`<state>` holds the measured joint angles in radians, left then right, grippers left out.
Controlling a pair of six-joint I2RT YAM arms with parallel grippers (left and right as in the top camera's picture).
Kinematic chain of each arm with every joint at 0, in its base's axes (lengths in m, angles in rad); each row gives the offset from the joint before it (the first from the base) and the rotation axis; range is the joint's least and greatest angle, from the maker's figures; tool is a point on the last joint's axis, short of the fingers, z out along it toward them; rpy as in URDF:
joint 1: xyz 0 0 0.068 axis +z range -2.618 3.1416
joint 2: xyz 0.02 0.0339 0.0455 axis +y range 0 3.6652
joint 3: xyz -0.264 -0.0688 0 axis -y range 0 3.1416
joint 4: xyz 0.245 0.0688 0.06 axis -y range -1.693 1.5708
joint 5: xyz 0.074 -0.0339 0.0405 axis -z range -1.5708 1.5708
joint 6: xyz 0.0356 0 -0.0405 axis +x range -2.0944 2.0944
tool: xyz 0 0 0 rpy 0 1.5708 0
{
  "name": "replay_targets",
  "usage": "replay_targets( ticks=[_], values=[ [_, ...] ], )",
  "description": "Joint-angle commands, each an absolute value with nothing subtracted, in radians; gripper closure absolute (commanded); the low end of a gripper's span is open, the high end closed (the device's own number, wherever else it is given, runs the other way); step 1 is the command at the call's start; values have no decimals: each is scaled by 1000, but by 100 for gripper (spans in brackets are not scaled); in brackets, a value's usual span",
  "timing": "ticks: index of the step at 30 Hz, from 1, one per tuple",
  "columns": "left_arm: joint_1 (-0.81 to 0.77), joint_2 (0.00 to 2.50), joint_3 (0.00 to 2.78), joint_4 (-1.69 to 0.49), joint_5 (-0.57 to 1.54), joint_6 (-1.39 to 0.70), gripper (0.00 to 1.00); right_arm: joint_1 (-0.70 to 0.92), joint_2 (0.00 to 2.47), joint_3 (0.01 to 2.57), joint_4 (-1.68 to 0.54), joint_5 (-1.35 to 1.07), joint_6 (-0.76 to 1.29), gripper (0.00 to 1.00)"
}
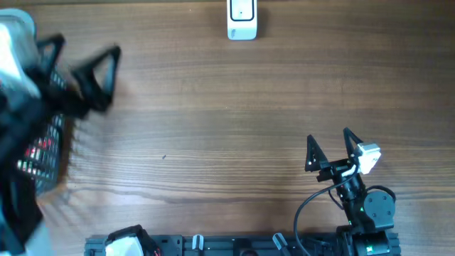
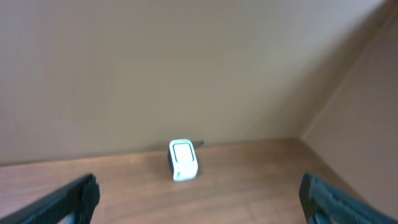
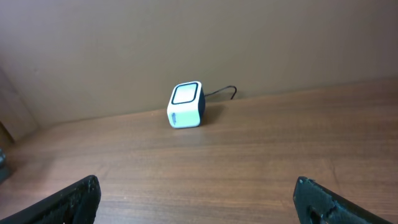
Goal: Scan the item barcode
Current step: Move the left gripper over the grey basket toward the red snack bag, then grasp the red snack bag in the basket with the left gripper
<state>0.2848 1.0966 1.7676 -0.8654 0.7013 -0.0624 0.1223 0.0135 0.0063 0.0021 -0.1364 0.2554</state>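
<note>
while the wooden table (image 1: pixel 213 107) fills the whole overhead view, the left arm (image 1: pixel 18 121) takes up its 9 o'clock edge, dark and blurred. under that arm sits a grey-blue plastic basket (image 1: pixel 55 135), also at 9 o'clock; something reddish (image 1: pixel 35 151) shows through its mesh, too blurred to name, and whether it carries a barcode cannot be told.

the left gripper (image 1: pixel 89 44) reaches out toward 10 o'clock. its jaws stand wide apart with nothing between them, and in the left wrist view the two fingertips sit at the far bottom corners of the frame.

the right arm (image 1: pixel 370 206) rests at about 5 o'clock. the right gripper (image 1: pixel 328 135) points toward 12 o'clock, jaws spread wide and holding nothing, above bare wood.

the scanner (image 1: pixel 242 20), a small white box with a dark-rimmed window on its face, stands at 12 o'clock against the far edge of the table, well apart from both grippers and from the basket. both wrist views look toward it.

in the right wrist view a thin dark cable (image 3: pixel 221 93) curls out from behind the scanner, near the wall.
</note>
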Motion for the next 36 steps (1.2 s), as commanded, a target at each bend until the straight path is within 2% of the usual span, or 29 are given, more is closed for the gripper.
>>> replay_targets(
  ticks=[1, 4, 7, 10, 12, 16, 21, 36],
  values=[
    [321, 1238, 1961, -976, 501, -70, 0, 117, 7, 5, 7, -126, 238, 0],
    [406, 1330, 2075, -1067, 356, -133, 0, 117, 7, 5, 7, -127, 239, 0],
    [533, 1424, 2166, -1157, 366, -180, 0, 117, 7, 5, 7, -126, 239, 0],
    [666, 1514, 2177, -1185, 343, -220, 0, 117, 7, 5, 7, -126, 238, 0],
    [738, 1583, 2177, -1208, 233, -297, 0, 117, 7, 5, 7, -127, 238, 0],
    [827, 1710, 2177, -1241, 136, -329, 0, 117, 7, 5, 7, -126, 239, 0],
    [884, 1868, 2177, -1280, 136, -330, 0, 117, 7, 5, 7, -126, 239, 0],
    [888, 2199, 2177, -1339, 54, -317, 0, 117, 7, 5, 7, -126, 239, 0]
  ],
)
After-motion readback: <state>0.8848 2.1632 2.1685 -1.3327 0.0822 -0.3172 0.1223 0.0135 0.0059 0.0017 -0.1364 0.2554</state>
